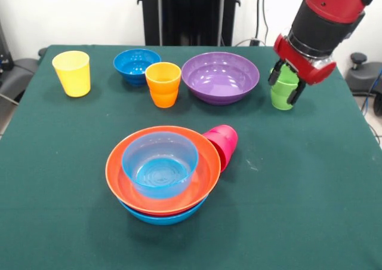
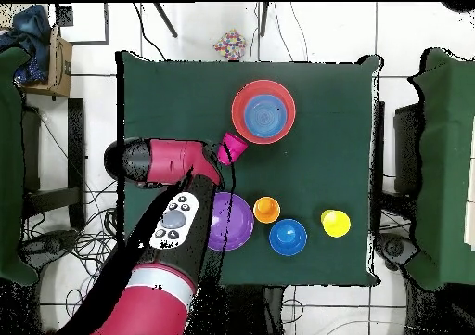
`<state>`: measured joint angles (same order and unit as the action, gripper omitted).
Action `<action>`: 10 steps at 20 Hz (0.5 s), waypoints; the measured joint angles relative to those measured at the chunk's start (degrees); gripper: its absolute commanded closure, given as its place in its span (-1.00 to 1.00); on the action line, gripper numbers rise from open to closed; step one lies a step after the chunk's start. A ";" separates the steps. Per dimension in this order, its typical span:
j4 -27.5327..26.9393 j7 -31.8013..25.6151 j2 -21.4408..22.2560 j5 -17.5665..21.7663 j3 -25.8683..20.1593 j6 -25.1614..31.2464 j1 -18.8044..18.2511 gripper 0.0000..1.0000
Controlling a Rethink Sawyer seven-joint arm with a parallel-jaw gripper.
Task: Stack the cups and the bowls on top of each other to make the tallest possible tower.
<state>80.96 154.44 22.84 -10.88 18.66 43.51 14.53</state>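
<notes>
My gripper point(image 1: 287, 85) is at the far right of the green table point(image 1: 310, 210). Its fingers point(image 1: 276, 74) close on both sides of the light green cup point(image 1: 283, 94), which stands upright right of the large purple bowl point(image 1: 220, 76). The cup is not lifted. The tower point(image 1: 162, 169) stands front centre: a large light-blue bowl point(image 1: 161, 216) at the base, orange bowls point(image 1: 206, 165) above, a small light-blue bowl point(image 1: 160, 161) inside. The magenta-pink cup point(image 1: 222, 143) lies on its side against the tower. The yellow cup point(image 1: 71, 73), dark-blue bowl point(image 1: 135, 64) and orange cup point(image 1: 163, 83) stand at the back. In the overhead view my arm point(image 2: 172, 160) hides the green cup.
The overhead view shows the tower point(image 2: 263, 113), pink cup point(image 2: 233, 148), purple bowl point(image 2: 232, 225), orange cup point(image 2: 266, 209), dark-blue bowl point(image 2: 288, 237) and yellow cup point(image 2: 336, 223). The black pedestal point(image 1: 188, 13) stands behind the table's far edge. Chairs stand on both sides of the table.
</notes>
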 measured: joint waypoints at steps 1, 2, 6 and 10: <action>0.02 0.00 0.26 0.00 -0.01 0.20 -0.01 -1.00; 0.07 0.00 0.81 -0.01 -0.02 0.56 -0.01 -1.00; 0.22 0.00 2.60 -0.09 -0.05 1.56 -0.01 -1.00; 1.04 0.00 4.61 -0.84 -0.21 1.69 0.22 -1.00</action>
<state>81.99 154.44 27.45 -11.72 18.45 45.19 14.75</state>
